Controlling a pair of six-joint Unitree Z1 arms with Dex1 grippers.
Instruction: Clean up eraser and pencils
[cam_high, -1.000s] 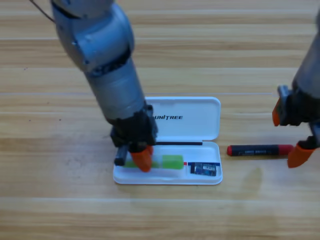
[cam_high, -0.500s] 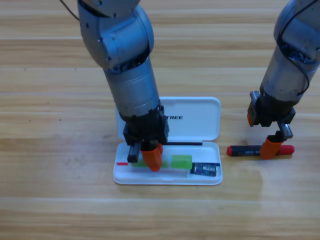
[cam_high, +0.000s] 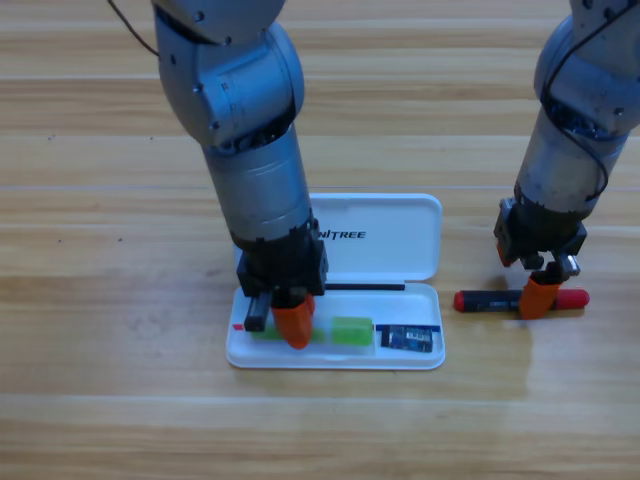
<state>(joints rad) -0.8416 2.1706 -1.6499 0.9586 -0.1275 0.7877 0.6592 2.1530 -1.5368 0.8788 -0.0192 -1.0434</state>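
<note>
At lower centre, the left gripper (cam_high: 290, 322) sets the green pencil (cam_high: 345, 331) inside the case (cam_high: 400, 240) beside the eraser (cam_high: 410, 339); its jaw state is unclear. At right, the right gripper (cam_high: 540, 290) reaches the black pencil (cam_high: 500, 300) on the table (cam_high: 100, 300), grip unclear.

The left gripper (cam_high: 290, 322) stands over the left part of the case (cam_high: 400, 358), hiding much of the green pencil (cam_high: 350, 331); only its right end and a sliver at the left show. The same arm covers the left of the lid and the start of its lettering. The right gripper (cam_high: 540, 290) points down on the black pencil (cam_high: 500, 300), covering part of its barrel near the red right end, and its print is too small to read. The eraser (cam_high: 410, 339) label cannot be read. Both arms are cut off by the frame's top edge.
</note>
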